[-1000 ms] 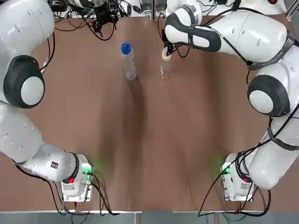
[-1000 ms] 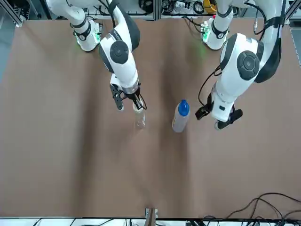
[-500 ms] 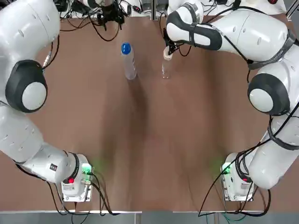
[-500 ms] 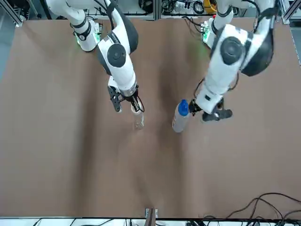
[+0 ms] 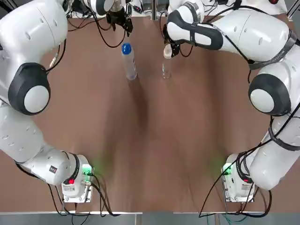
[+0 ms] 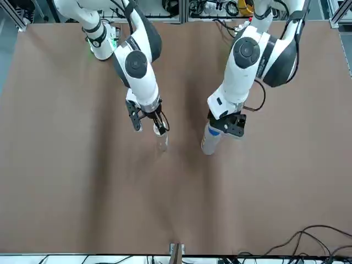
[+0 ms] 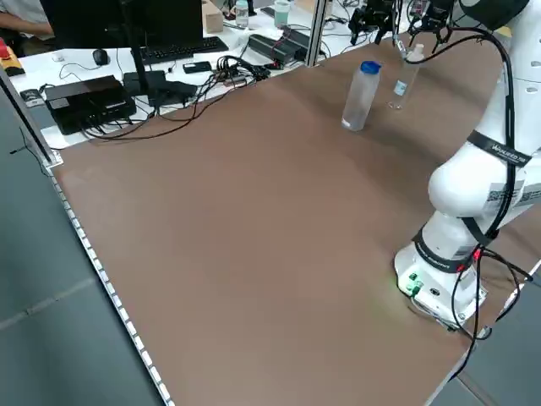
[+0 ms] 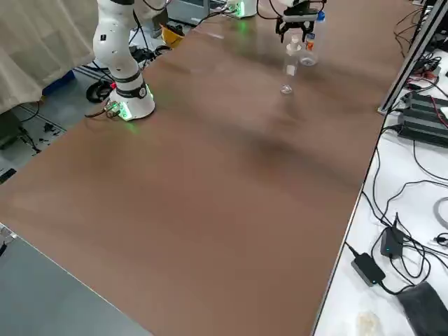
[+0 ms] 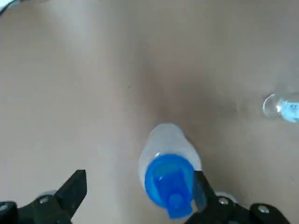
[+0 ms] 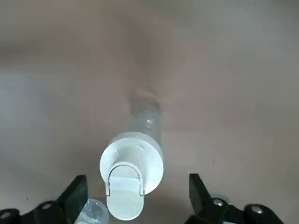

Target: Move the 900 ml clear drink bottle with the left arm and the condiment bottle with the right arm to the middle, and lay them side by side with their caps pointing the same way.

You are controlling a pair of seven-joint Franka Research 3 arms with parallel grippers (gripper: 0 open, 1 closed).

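The clear drink bottle with a blue cap stands upright at the far side of the table. My left gripper hovers just beyond its cap, open. In the left wrist view the blue cap sits close to one finger, the other finger well apart. The condiment bottle, clear with a white cap, stands upright to its right. My right gripper is open over that cap. In the right wrist view the white cap lies between the fingers without touching them.
Cables and equipment lie past the table's far edge. The arm bases with green lights sit at the near corners. The brown tabletop stretches between the bottles and the bases. A desk with a keyboard stands beyond the far edge.
My left gripper has swung in from the robot's left to the blue-capped bottle's top. The right gripper has shifted only slightly above the condiment bottle. Both bottles stand where they were.
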